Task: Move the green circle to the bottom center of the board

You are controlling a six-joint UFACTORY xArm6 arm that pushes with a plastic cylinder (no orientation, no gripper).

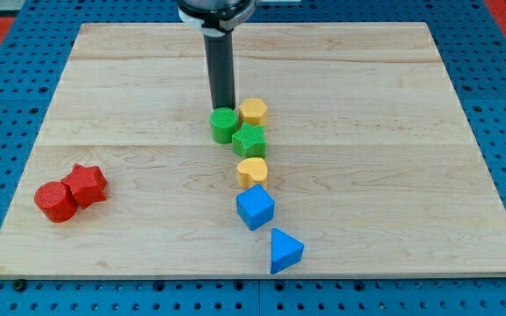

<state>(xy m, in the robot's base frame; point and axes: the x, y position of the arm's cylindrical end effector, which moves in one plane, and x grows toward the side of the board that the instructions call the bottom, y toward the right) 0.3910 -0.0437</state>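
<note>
The green circle (pixel 223 125) sits near the board's middle, a little above centre. My tip (pixel 224 109) stands right at its top edge, touching or nearly so. A green star-shaped block (pixel 249 140) touches the circle at its lower right. A yellow hexagon (pixel 253 111) lies just right of my tip.
A yellow heart (pixel 252 171), a blue cube (pixel 255 208) and a blue triangle (pixel 285 251) trail downward below the green blocks. A red cylinder (pixel 55 201) and a red star block (pixel 85 185) sit at the lower left. The wooden board (pixel 411 132) lies on a blue pegboard.
</note>
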